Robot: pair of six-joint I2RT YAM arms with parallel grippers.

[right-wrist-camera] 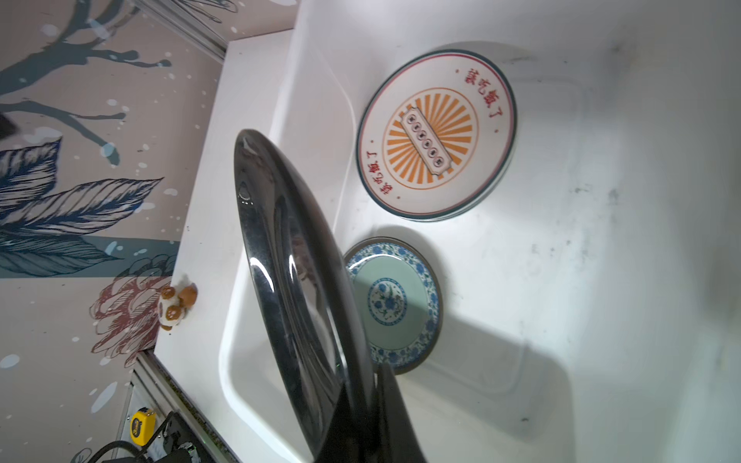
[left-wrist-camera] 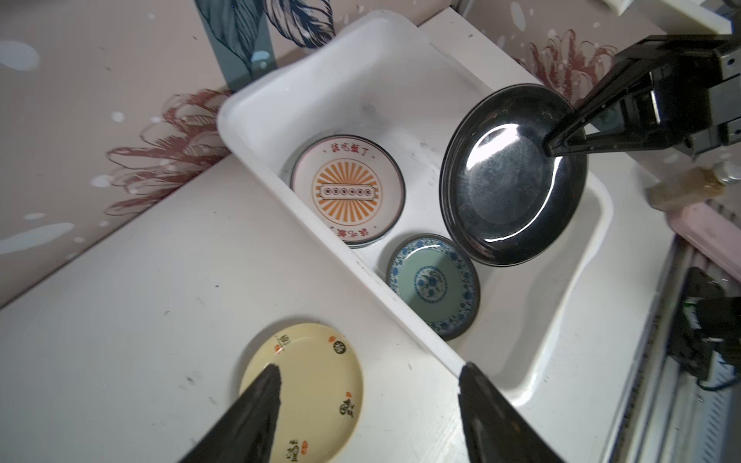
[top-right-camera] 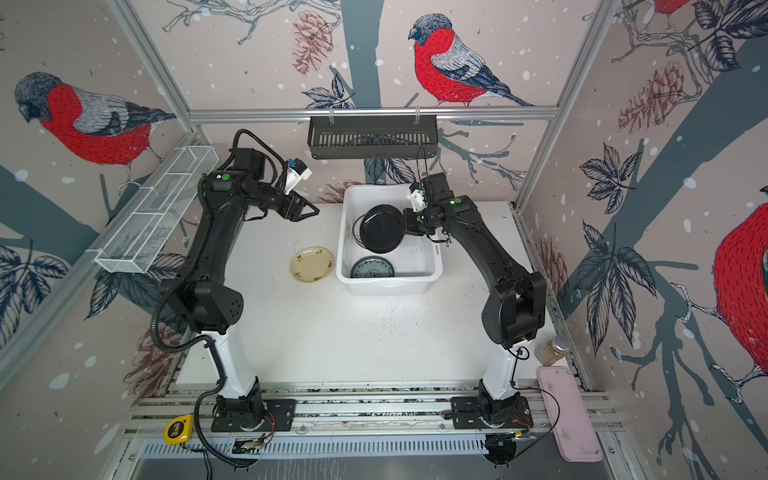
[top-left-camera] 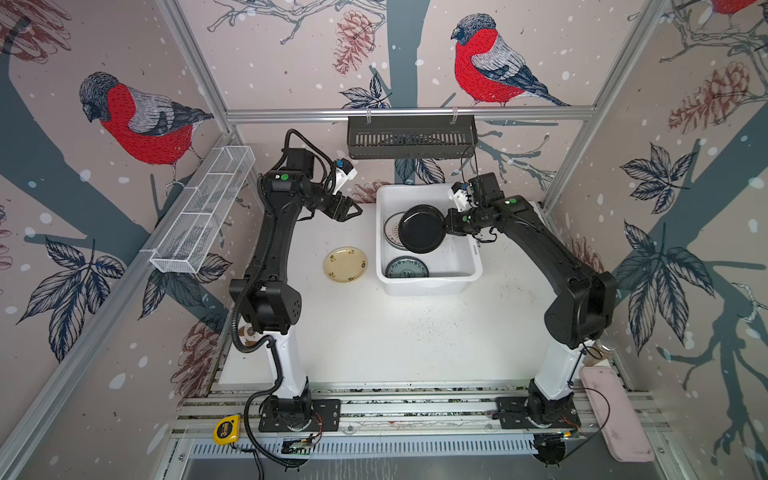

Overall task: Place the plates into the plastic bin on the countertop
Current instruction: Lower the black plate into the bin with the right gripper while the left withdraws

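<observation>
My right gripper is shut on the rim of the black plate, which hangs tilted above the plastic bin. On the bin's floor a white plate with an orange sunburst tops a small stack, and a teal patterned plate lies beside it. A pale yellow plate rests on the countertop just left of the bin. My left gripper is open and empty, raised left of the bin's far corner.
A black slotted rack hangs on the back wall and a white wire-mesh basket on the left wall. A yellow tape measure, a pink pad and a jar sit by the front and right rails.
</observation>
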